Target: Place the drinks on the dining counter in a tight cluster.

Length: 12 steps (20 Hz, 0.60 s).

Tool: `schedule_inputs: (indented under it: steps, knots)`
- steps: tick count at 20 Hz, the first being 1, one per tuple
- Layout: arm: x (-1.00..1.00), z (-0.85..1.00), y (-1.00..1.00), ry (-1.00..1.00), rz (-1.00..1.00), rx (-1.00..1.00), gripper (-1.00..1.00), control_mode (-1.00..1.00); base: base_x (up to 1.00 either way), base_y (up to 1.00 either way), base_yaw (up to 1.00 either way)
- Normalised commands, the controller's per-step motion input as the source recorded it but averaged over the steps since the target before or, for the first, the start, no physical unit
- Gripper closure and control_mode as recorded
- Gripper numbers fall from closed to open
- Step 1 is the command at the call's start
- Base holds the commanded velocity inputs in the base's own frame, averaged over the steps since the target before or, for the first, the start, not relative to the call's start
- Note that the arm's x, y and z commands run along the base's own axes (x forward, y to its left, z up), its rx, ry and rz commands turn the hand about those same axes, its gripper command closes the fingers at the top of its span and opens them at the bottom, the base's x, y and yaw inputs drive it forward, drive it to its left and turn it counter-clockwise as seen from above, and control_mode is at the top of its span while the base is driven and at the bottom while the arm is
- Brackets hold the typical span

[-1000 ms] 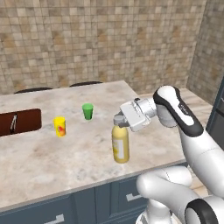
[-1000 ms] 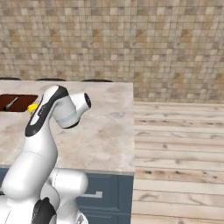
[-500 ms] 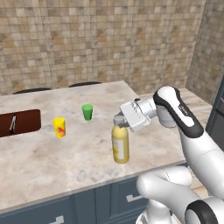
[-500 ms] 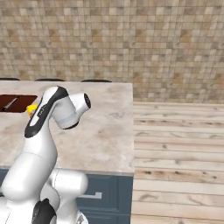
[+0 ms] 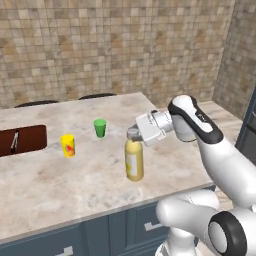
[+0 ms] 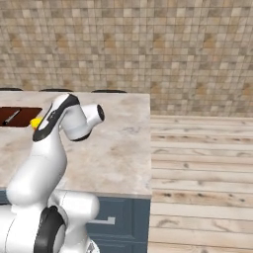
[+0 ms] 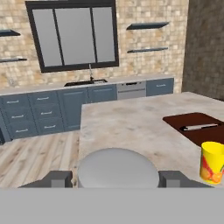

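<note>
Beige marble-topped island desk [image 5: 60, 185], tan tile wall behind. Stout yellow bottle with grey cap [image 5: 134, 159] upright near front edge, long axis vertical. End effector [image 5: 136, 133] level at the cap [image 7: 117, 168], fingers [image 7: 57, 178] either side, pinching it. Small yellow cup [image 5: 68, 145], small green cup [image 5: 100, 128] well left.
</note>
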Motion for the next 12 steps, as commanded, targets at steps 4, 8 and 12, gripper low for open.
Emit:
schedule_inputs:
  steps: [4, 8, 12]
  knots:
    - [0.54, -0.2, -0.15, -0.02, 0.02, 0.0, 1.0, -1.0, 0.0, 0.0, 0.0]
    - [0.52, -0.24, 0.0, -0.05, 0.05, -0.02, 1.0, -1.0, 0.0, 0.0, 0.0]
    - [0.32, -0.27, 0.16, -0.11, 0.02, -0.01, 1.0, -1.0, 0.0, 0.0, 0.0]
